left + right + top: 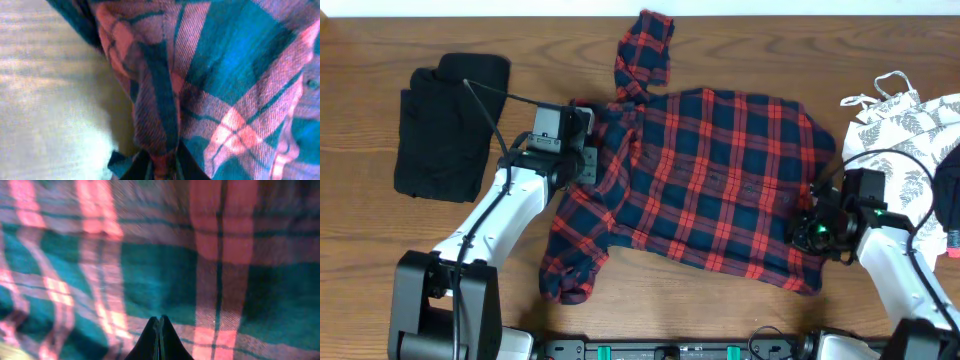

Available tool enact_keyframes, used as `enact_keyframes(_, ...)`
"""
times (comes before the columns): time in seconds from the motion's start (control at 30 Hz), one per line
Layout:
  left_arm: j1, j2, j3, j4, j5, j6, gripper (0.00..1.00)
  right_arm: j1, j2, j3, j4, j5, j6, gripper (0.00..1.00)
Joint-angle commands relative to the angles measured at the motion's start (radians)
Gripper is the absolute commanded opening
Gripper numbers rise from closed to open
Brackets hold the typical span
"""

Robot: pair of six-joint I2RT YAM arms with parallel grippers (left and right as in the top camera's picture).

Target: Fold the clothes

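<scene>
Left fingers [139,168] closing on plaid shirt [720,170] fold; right fingers [150,341] apparently tight on it.

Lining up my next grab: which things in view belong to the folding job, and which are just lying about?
Job: plaid shirt; black garment; leaf-print garment.
Not part of it: wooden table; arm cable.

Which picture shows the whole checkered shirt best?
The overhead view. There the whole plaid shirt lies spread out, with both sleeves showing. The left wrist view shows only a bunched fold of it, and the right wrist view only a blurry close-up patch.
</scene>
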Motion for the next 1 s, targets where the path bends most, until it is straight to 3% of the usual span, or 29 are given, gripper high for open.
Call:
enact_keyframes(0.0,0.002,0.005,0.005,-0.058,-0.018,-0.013,0.1,0.009,0.05,-0.048,0.045,0.015,-0.008,0.01)
enact_keyframes(0.3,0.002,0.005,0.005,-0.25,-0.044,-0.1,0.07,0.008,0.148,-0.076,0.219,0.122,0.092,0.01)
enact_keyframes(0.4,0.002,0.005,0.005,-0.33,-0.169,-0.159,0.06,0.008,0.156,-0.076,0.247,0.191,0.14,0.01)
enact_keyframes(0.5,0.005,0.005,0.005,-0.393,-0.384,-0.269,0.06,0.008,0.159,-0.076,0.268,0.227,0.162,0.02)
enact_keyframes(0.57,0.019,0.005,0.005,-0.4,-0.423,-0.323,0.06,0.005,0.159,-0.075,0.279,0.227,0.162,0.03)
enact_keyframes(0.73,0.079,0.005,0.005,-0.439,-0.346,-0.464,0.06,-0.039,0.159,-0.075,0.29,0.227,0.162,0.03)
enact_keyframes(0.97,0.109,0.005,0.005,-0.567,-0.122,-0.499,0.06,-0.126,0.159,-0.074,0.293,0.227,0.162,0.03)
